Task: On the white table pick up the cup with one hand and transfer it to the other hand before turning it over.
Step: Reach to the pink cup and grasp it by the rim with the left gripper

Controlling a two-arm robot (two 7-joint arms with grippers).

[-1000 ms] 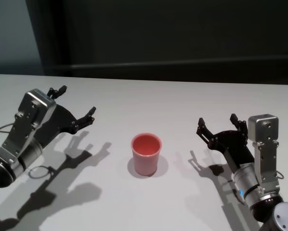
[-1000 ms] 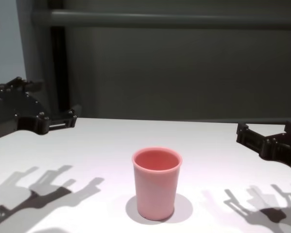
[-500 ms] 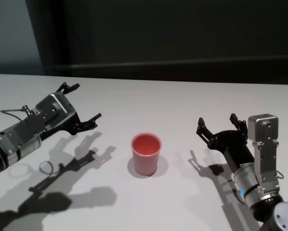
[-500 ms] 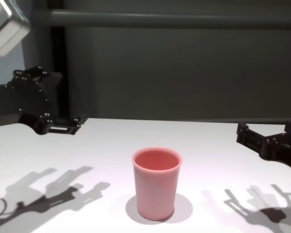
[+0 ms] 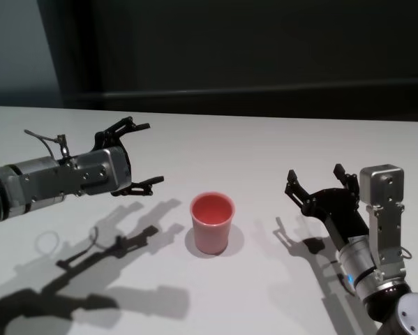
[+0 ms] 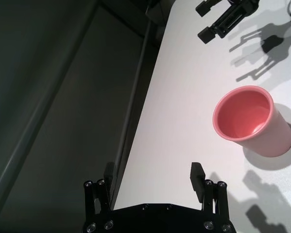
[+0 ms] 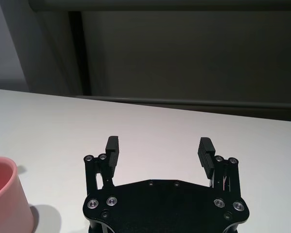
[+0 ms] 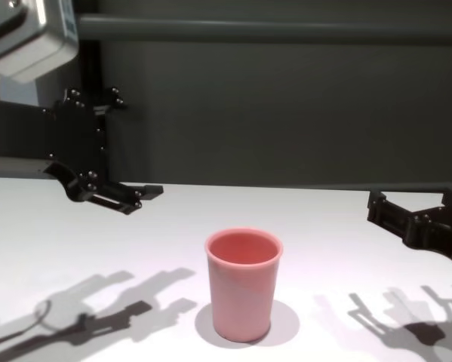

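The pink cup (image 5: pixel 212 223) stands upright, mouth up, in the middle of the white table (image 5: pixel 250 146); it also shows in the chest view (image 8: pixel 242 283), the left wrist view (image 6: pixel 252 121) and at the edge of the right wrist view (image 7: pixel 4 201). My left gripper (image 5: pixel 144 155) is open and empty, raised above the table to the cup's left, turned on its side with fingers toward the cup; it shows in the chest view (image 8: pixel 131 154). My right gripper (image 5: pixel 315 183) is open and empty, low over the table to the cup's right.
A dark wall with a horizontal rail (image 8: pixel 271 30) runs behind the table's far edge (image 5: pixel 264 115). Arm shadows fall on the tabletop at the front left (image 5: pixel 104 258).
My left arm has swung up and rightward toward the cup and rolled the gripper onto its side. The cup and the right arm have not moved.
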